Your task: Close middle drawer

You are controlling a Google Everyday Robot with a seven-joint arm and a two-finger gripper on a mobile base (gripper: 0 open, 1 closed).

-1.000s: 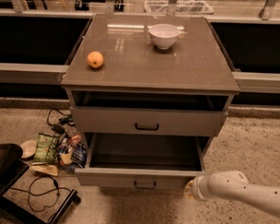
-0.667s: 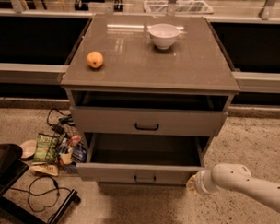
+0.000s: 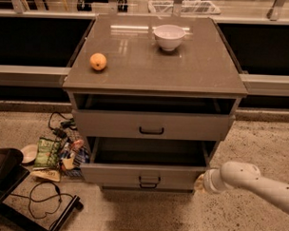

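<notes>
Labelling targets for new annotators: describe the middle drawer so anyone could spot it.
Find the grey cabinet with a bowl and an orange on top. Below its top drawer, the middle drawer is pulled out furthest. The claw sits at its front's right end, and the top drawer is only ajar.

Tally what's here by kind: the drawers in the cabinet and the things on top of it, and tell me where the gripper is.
Drawers: 3 (top drawer, middle drawer, bottom drawer)
Bowls: 1 (white bowl)
Fruit: 1 (orange)
Total: 5
The gripper is by the middle drawer's front right corner.
</notes>
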